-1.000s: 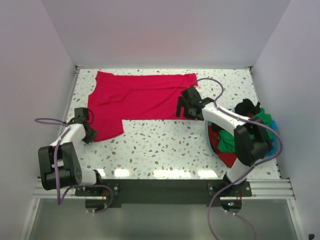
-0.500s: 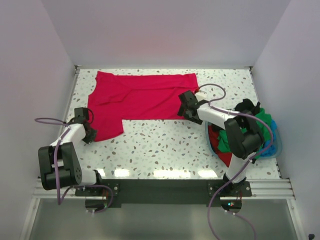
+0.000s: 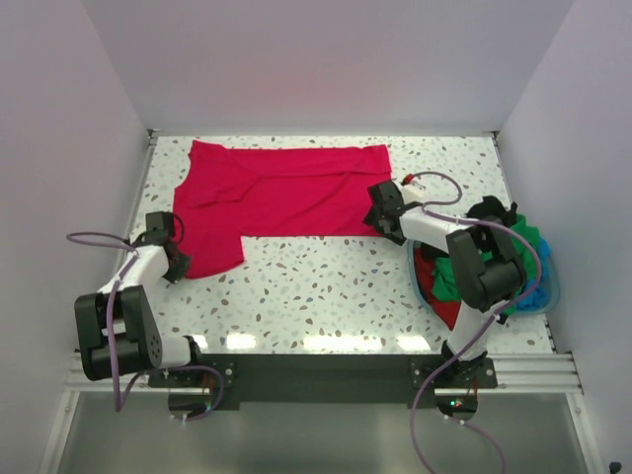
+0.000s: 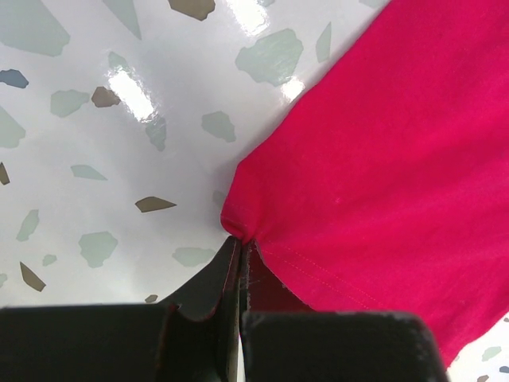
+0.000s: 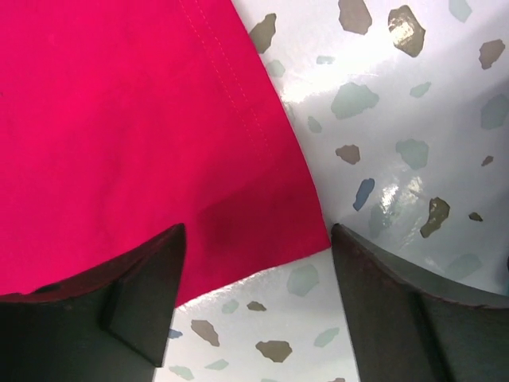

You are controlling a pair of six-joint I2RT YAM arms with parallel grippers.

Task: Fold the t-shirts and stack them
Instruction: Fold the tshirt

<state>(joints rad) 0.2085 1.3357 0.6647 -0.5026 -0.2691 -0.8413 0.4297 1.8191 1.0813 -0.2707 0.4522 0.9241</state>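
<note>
A crimson-red t-shirt (image 3: 276,193) lies spread flat across the back of the speckled table. My left gripper (image 3: 178,259) sits at the shirt's near left corner, shut and pinching the hem (image 4: 238,231). My right gripper (image 3: 380,219) is open, low over the shirt's near right corner (image 5: 262,231), one finger on each side of it, not touching the cloth. More t-shirts, green (image 3: 456,276), red (image 3: 449,308) and black (image 3: 489,212), are heaped in a light blue basket (image 3: 541,286) at the right.
White walls close in the table on the left, back and right. The basket stands against the right wall beside my right arm. Bare speckled tabletop (image 3: 316,286) lies in front of the shirt.
My right gripper has come down and turned over the shirt's near right corner, shifting slightly right. The left gripper and the shirt have not moved.
</note>
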